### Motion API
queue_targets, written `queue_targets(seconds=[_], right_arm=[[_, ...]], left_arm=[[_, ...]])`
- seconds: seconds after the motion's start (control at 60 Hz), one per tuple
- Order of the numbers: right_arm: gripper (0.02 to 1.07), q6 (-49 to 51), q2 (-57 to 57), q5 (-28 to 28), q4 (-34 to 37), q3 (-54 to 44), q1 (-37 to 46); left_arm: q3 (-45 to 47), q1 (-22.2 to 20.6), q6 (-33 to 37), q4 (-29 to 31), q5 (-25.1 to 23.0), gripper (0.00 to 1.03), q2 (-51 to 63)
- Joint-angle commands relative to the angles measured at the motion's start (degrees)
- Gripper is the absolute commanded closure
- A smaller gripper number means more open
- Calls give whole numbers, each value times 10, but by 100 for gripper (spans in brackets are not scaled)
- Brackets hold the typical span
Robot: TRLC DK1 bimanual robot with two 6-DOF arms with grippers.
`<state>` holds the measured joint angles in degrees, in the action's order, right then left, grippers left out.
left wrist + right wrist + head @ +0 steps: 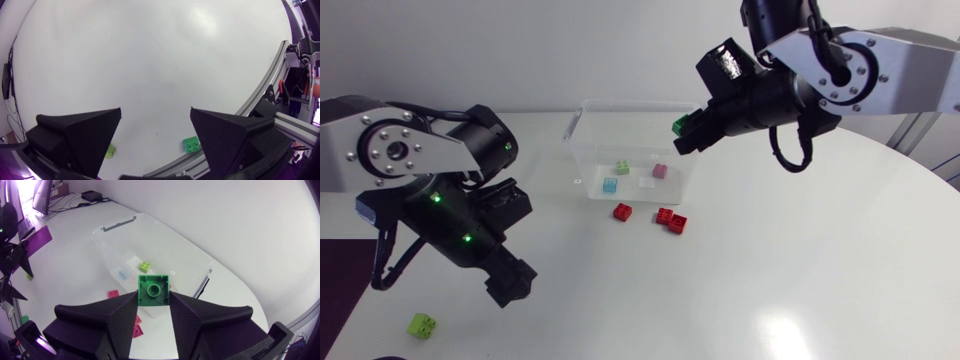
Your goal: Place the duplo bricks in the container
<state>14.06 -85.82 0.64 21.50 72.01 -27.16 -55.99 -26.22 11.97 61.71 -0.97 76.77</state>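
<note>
Container (578,150): three bricks (610,185) inside.
Right gripper (153,300): clamps green brick (153,287) above it.
Left gripper (155,114): jaws open, empty.
Outside: red bricks (665,215), lime brick (421,324).

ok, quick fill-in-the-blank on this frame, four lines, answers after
1. The right claw is shut on a brick whose colour is ____.
2. The loose bricks lying just outside the container are all ____.
3. The left claw has nothing between its fingers and is ____.
4. The lime brick near the left claw lies on the ____, not in the container.

Answers: green; red; open; table.
</note>
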Motion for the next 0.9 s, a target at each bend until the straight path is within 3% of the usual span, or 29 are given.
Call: queue_targets(seconds=[0.0, 0.233, 0.533, 0.8, 0.883], right_arm=[[69, -14, -25, -5, -15, 17, 6], [69, -13, -81, -6, -33, 50, 20], [68, -6, -138, -8, -45, 85, 39], [67, -3, -190, -28, -63, 118, 42], [55, -4, -211, -37, -60, 136, 42]], left_arm=[[33, -16, -20, 16, 2, 7, 7], [69, -46, -40, 18, 1, 7, 8], [100, -55, -49, 21, 0, 7, 15], [103, -58, -49, 28, -28, 9, 71], [103, -66, -50, 29, -33, 9, 82]])
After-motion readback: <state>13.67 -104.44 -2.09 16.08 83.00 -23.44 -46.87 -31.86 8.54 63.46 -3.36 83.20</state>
